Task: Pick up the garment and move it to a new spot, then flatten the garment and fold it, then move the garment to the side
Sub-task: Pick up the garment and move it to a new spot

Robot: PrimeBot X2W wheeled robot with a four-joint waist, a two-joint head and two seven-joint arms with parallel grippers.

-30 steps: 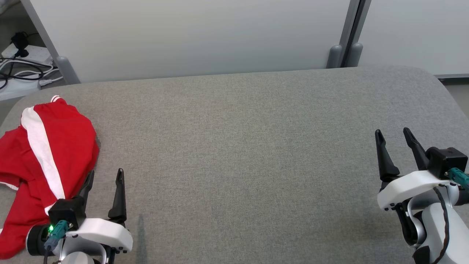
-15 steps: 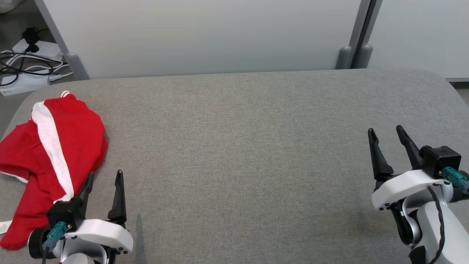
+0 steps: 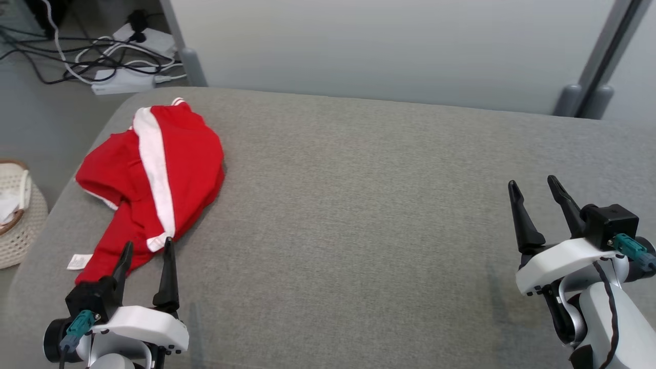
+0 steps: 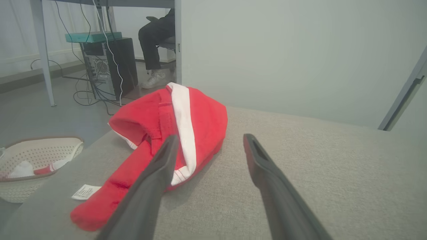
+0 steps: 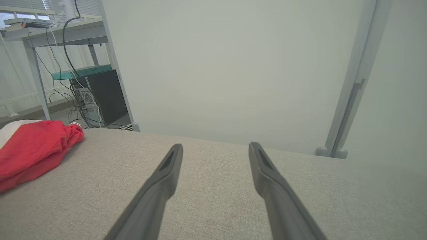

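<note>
soft, even, fairly bright indoor light, with no glare on the grey table. the red garment is sharp and vivid in the head view. a thin dark shadow hugs its right edge, and a faint narrow one lies below it, beside the left gripper. in the left wrist view the fingers in front of the garment are soft and out of focus. in the right wrist view the window above the garment is washed out pale, and the post far to the garment's right leans off upright.
</note>
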